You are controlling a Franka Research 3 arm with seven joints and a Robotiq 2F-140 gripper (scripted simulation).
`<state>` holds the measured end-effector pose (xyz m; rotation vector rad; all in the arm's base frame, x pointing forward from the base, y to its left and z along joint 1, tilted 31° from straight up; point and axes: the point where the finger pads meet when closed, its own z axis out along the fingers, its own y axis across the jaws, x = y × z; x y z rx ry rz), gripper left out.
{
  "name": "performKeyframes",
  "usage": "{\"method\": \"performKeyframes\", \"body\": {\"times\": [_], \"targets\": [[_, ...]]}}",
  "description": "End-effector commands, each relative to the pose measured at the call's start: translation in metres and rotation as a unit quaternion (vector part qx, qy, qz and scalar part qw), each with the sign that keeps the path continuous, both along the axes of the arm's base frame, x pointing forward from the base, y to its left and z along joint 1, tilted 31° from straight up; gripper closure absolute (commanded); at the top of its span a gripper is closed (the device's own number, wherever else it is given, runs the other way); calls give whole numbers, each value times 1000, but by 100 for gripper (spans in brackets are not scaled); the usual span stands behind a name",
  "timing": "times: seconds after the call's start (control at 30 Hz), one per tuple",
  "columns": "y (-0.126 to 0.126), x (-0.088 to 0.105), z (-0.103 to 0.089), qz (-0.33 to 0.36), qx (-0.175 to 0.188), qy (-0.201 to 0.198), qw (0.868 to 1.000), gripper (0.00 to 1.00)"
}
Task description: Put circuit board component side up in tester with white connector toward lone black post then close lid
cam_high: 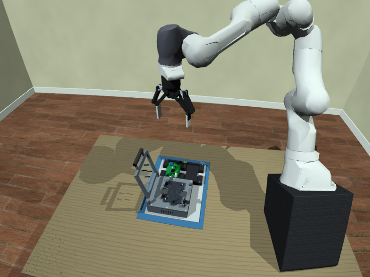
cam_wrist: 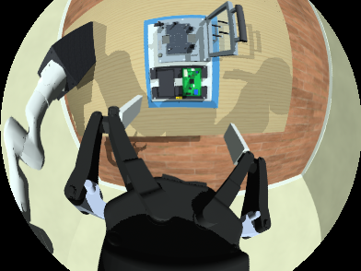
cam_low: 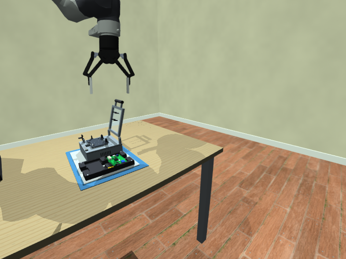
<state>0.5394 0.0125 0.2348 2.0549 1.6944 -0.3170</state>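
Note:
The green circuit board (cam_high: 172, 169) (cam_low: 116, 160) (cam_wrist: 190, 88) lies component side up in one half of the black tray (cam_high: 193, 172) (cam_wrist: 166, 83). Its white connector (cam_low: 109, 157) (cam_wrist: 185, 73) is at the end nearer the tester. The grey tester (cam_high: 154, 209) (cam_wrist: 198, 53) stands beside the tray, with several small black posts around its dark nest; its two pins are too small to make out. Its lid (cam_high: 141, 185) (cam_low: 121, 122) (cam_wrist: 233, 32) stands open, nearly upright. My gripper (cam_high: 173, 122) (cam_low: 109, 93) (cam_wrist: 185, 116) is open and empty, high above the table on the tray side.
Tray and tester stand on a blue-bordered mat (cam_high: 169, 221) (cam_low: 75, 175) (cam_wrist: 146, 51). The lid's black handle (cam_high: 138, 157) (cam_low: 119, 101) (cam_wrist: 240, 23) rises well above the tester. The dark robot base (cam_high: 315, 227) (cam_wrist: 69, 51) stands to the right in the top view.

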Motion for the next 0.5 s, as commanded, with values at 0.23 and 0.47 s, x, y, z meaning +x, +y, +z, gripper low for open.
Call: {"method": "performKeyframes", "body": {"times": [0.23,0.47], "targets": [[8,1,-10,143,-25,55,988,0],[8,1,-11,151,-27,59,986,0]]}}
